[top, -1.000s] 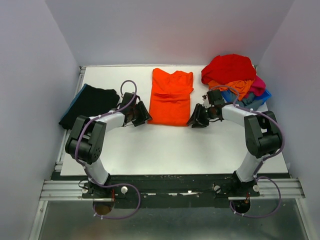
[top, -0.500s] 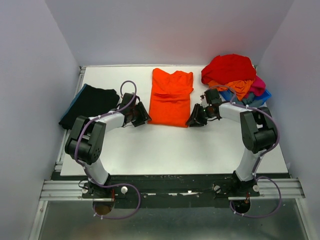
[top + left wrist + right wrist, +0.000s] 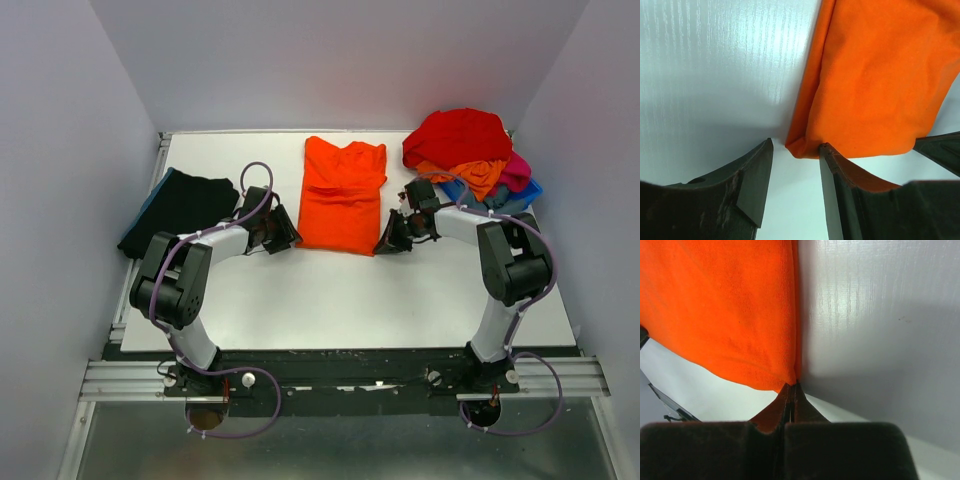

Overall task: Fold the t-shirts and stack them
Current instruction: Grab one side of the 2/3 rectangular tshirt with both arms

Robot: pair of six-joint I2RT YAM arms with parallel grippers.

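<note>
The orange shirt (image 3: 342, 193) lies in the middle of the table (image 3: 340, 290) as a long strip, collar at the far end and hem toward the arms; a folded black shirt (image 3: 178, 208) sits well off to the left, and a heap of shirts (image 3: 458, 138), red on top, waits at the far right corner. Both arms are down at the near hem, one at each corner. The right claw (image 3: 390, 240) looks clenched; from its own camera the fingers meet with no gap and the cloth's corner runs right into their tips (image 3: 791, 387), so I take it to be pinching that corner, though how deep the bite goes is hidden. The left claw (image 3: 283, 232) is closing; its fingers stand apart on either side of the other corner (image 3: 796, 150), the inner one touching the cloth, nothing gripped yet. The step, I'd say, is folding the hem up toward the collar; to do it well the left should close on every layer at that corner, not just the top one; then both should rise together and travel level, so the hem stays straight and lands square on the far end; an uneven lift would skew the fold or drag the whole strip along the table.
</note>
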